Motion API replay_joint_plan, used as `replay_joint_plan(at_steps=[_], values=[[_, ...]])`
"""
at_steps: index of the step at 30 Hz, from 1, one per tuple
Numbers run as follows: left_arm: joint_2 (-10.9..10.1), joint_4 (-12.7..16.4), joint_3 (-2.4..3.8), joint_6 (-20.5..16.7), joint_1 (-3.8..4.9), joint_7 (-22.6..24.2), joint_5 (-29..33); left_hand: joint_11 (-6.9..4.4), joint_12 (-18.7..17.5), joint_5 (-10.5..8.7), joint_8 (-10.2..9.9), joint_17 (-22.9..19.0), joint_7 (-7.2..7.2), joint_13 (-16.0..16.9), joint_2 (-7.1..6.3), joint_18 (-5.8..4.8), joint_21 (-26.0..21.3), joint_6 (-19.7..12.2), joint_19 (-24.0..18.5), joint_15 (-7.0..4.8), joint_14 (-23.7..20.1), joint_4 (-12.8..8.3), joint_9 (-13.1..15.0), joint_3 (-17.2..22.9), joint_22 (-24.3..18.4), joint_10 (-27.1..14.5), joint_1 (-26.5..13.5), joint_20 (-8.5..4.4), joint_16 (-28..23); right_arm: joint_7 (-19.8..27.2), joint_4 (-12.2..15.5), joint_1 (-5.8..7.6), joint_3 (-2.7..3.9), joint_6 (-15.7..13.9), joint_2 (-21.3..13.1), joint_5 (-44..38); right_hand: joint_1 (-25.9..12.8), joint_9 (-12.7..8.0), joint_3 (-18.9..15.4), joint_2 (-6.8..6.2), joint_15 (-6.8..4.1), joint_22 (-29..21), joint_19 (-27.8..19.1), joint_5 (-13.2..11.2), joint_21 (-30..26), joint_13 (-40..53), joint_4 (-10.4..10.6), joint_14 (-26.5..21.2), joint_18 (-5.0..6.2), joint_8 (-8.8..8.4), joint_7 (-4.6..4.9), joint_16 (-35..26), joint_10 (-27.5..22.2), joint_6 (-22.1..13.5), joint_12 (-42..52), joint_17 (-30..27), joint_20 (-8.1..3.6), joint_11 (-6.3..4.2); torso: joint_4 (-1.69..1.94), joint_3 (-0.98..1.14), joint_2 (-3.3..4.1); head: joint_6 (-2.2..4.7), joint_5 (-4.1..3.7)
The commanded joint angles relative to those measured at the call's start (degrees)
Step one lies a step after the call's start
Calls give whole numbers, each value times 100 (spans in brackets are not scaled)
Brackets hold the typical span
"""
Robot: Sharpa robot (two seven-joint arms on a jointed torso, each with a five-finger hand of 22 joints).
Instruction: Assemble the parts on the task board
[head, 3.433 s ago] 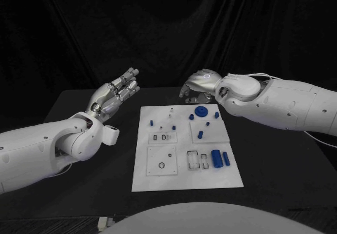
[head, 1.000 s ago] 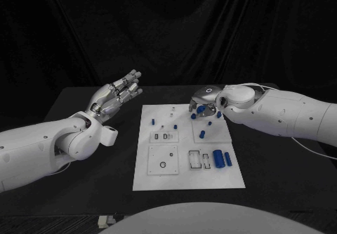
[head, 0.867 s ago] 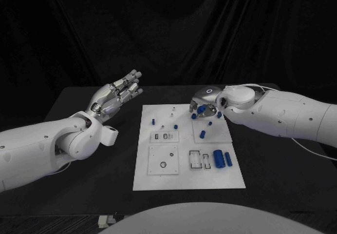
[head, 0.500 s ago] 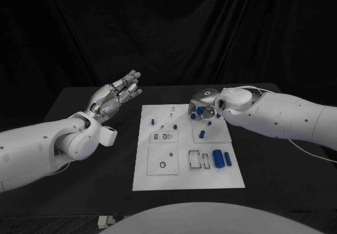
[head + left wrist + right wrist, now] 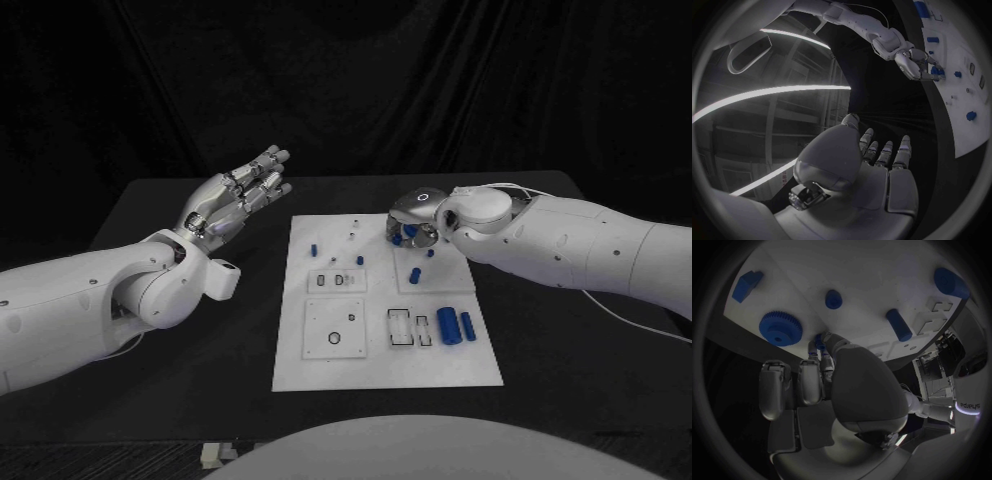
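— While the task board (image 5: 387,345) is lying flat in the middle of the black table (image 5: 577,330), why is only one arm working over it?
— I'm judging that the parts are small enough for one hand. The left hand (image 5: 238,197) is hanging above the table just off the board's far left corner, palm facing inward, fingers straight and slightly apart, holding nothing.
— And the right hand (image 5: 414,215)?
— It is reaching down at the board's far right corner, where the blue gear (image 5: 781,328) is lying. The right wrist view is showing the gear flat on the board just beside the fingertips (image 5: 820,342), which are curling down onto a small blue part at the board's edge.
— Is it holding that part?
— I cannot tell; the thumb is covering the contact. It looks like a pinch being set.
— What else is waiting?
— A large blue cylinder (image 5: 446,324) near the right edge, then a short blue peg (image 5: 414,275) standing mid-board.
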Motion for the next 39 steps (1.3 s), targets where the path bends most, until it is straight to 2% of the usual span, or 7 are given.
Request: replay_joint_plan(at_steps=[1, 3, 8, 15, 24, 29, 39], values=[[14, 1, 6, 93, -9, 419, -2, 41, -3, 20, 29, 9, 0, 8, -1, 94, 35, 48, 32, 49, 1, -1, 6, 32, 6, 10, 78, 22, 40, 105, -28, -22, 2, -210, 15, -17, 87, 34, 88, 1, 2, 596, -13, 40, -36, -9, -27, 179, 49, 44, -3, 10, 98, 96, 62, 11, -11, 3, 1, -3, 2, 1, 5], [14, -3, 6, 98, -11, 411, -2, 52, -3, 23, 32, 9, 11, 9, 0, 92, 39, 69, 37, 54, 5, -4, 9, 42, 7, 14, 86, 23, 41, 181, -35, -26, 2, -361, 18, -17, 123, 72, 148, 11, -6, 630, 11, 58, -16, -2, -61, 190, 40, 88, 29, 32, 201, 185, 112, 39, -18, -6, 0, -2, 4, 1, 10], [5, -8, 6, 104, -14, 393, -2, 73, -1, 35, 42, 11, 34, 10, -1, 88, 46, 125, 46, 62, 13, -12, 15, 66, 9, 21, 106, 25, 42, 336, -11, -28, 2, -777, -4, -17, 184, 212, 266, 29, -81, 700, 62, 84, 25, 12, -156, 213, 24, 242, 109, 58, 562, 493, 257, 60, -81, -120, 0, -3, 2, 1, 33], [-11, -5, 6, 97, -16, 375, -2, 78, -1, 40, 44, 11, 39, 10, -2, 87, 49, 137, 49, 64, 14, -15, 16, 72, 10, 20, 112, 26, 43, 397, 21, 40, 2, -1003, 3, -17, 151, 279, 273, 17, -105, 719, 75, 37, 32, -5, -163, 221, 19, 294, 146, 63, 659, 604, 270, 61, -108, -142, 0, -1, -1, 1, 59], [-22, -4, 6, 89, -17, 354, -2, 84, 0, 47, 48, 13, 46, 11, -4, 86, 54, 162, 56, 67, 21, -22, 19, 83, 12, 24, 124, 27, 44, 372, -117, 252, 3, -930, 268, -17, 102, 303, 264, -8, -104, 719, 73, -28, 27, -34, -142, 216, 20, 285, 151, 49, 639, 597, 232, 34, -114, -133, -8, -8, -13, 1, 65], [-31, 10, 6, 78, -18, 339, -2, 84, 0, 47, 48, 13, 46, 11, -4, 86, 54, 162, 56, 67, 21, -22, 19, 83, 12, 24, 124, 27, 44, 415, -479, 299, 4, -803, 649, -17, 78, 308, 262, -19, -105, 721, 74, -49, 26, -47, -132, 213, 19, 262, 145, 41, 640, 561, 217, 20, -115, -139, -1, -4, -5, 1, 51], [-34, 23, 6, 76, -18, 323, -2, 87, 1, 50, 50, 14, 49, 12, -8, 85, 58, 175, 61, 69, 28, -26, 20, 89, 13, 28, 130, 28, 46, 459, -1128, 286, 5, -637, 1189, 29, 48, 314, 266, -25, -105, 722, 72, -60, 22, -64, -119, 206, 19, 227, 132, 34, 643, 506, 194, 9, -117, -133, 7, -3, -5, 1, 47]])
